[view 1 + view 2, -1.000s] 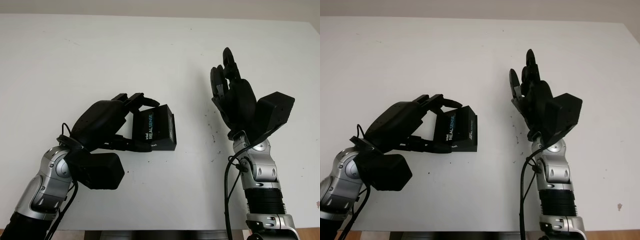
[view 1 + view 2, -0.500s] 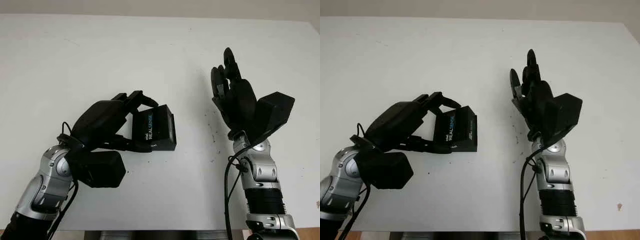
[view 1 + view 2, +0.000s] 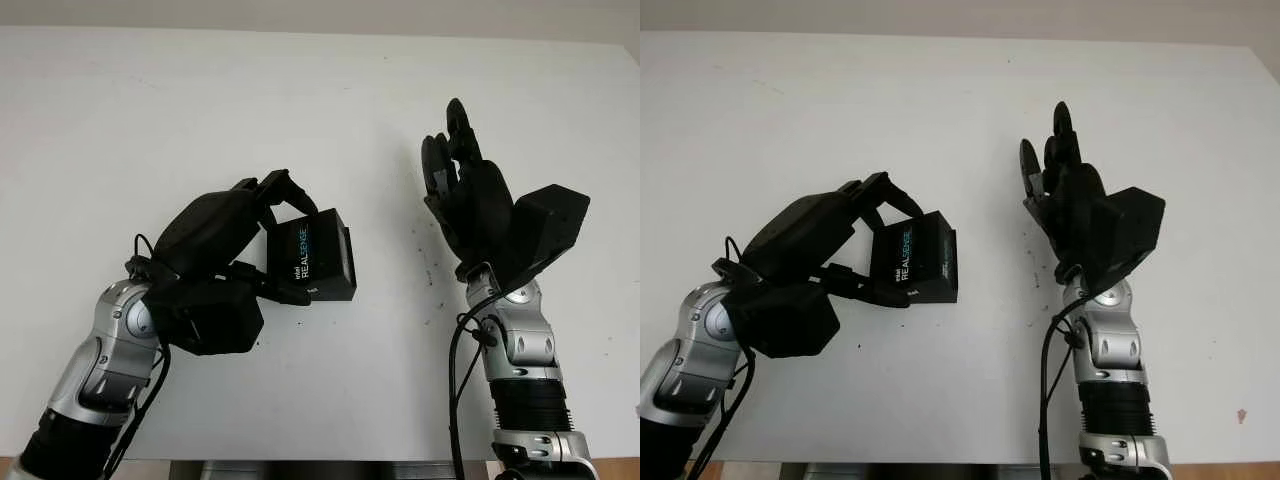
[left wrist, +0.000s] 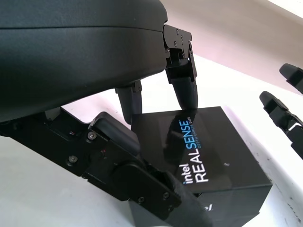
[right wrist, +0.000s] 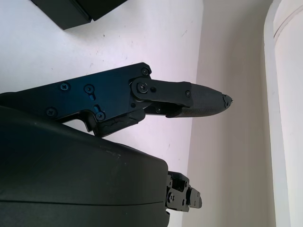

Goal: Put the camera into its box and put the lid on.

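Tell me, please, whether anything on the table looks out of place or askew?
Nothing stands out. The black RealSense box sits closed on the white table, gripped by the left hand. The right hand is open, raised beside it.

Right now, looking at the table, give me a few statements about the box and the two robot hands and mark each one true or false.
1. The left robot hand has its fingers around the black box. True.
2. The box reads REALSENSE. True.
3. The right robot hand holds the lid. False: it is open, raised above the white table, holding nothing.
4. The box lies beside the right robot hand, touching it. False: bare table separates them.
5. The box is open. False: it is closed.
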Robot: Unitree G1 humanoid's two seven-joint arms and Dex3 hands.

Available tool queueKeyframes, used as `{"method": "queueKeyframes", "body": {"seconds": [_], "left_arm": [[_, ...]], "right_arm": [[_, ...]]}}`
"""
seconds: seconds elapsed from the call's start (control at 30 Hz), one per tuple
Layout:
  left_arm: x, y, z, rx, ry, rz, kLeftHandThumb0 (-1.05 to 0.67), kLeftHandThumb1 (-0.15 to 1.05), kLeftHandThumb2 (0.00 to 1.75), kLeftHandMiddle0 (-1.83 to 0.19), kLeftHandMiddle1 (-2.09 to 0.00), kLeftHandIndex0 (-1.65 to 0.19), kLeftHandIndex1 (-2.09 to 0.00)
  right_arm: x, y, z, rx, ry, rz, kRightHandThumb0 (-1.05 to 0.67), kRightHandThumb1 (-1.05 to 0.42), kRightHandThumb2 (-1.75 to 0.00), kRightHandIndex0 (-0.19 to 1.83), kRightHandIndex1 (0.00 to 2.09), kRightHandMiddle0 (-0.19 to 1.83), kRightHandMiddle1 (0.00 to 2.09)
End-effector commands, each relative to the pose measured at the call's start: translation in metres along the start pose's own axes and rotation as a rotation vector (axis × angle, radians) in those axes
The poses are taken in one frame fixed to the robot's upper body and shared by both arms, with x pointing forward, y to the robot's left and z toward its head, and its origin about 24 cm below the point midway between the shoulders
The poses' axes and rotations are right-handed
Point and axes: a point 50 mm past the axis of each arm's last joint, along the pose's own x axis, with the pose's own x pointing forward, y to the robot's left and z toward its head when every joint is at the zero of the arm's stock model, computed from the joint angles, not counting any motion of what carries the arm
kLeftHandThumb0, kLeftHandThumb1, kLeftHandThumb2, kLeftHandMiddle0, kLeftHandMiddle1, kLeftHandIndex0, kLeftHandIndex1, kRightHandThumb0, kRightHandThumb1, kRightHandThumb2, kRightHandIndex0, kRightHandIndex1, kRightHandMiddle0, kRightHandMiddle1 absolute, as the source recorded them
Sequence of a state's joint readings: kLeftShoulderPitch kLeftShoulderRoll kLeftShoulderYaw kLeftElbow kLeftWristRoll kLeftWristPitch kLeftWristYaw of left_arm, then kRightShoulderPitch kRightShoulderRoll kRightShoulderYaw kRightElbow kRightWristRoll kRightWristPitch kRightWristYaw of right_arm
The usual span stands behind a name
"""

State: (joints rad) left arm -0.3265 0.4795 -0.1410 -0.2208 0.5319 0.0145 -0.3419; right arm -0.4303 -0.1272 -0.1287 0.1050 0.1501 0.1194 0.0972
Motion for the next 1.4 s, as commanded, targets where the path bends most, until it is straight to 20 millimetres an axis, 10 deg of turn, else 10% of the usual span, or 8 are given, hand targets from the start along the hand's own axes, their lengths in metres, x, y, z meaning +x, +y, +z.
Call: {"method": "queueKeyframes", "body": {"seconds": [0.0, 1.37], "left_arm": [[0.007, 0.009, 0.016, 0.015, -0.074, 0.03, -0.15, 1.01, 0.05, -0.23, -1.73, -0.15, -1.56], [0.007, 0.015, 0.026, 0.173, -0.114, 0.003, -0.28, 0.99, 0.06, -0.19, -1.56, -0.15, -1.41]], "right_arm": [[-0.003, 0.0, 0.0, 0.011, -0.002, -0.006, -0.65, -1.05, -0.46, -0.16, 0.05, -0.1, 0.05], [-0.004, 0.001, -0.003, 0.026, -0.008, -0.021, -0.64, -1.05, -0.44, -0.14, 0.06, -0.07, 0.06]]}}
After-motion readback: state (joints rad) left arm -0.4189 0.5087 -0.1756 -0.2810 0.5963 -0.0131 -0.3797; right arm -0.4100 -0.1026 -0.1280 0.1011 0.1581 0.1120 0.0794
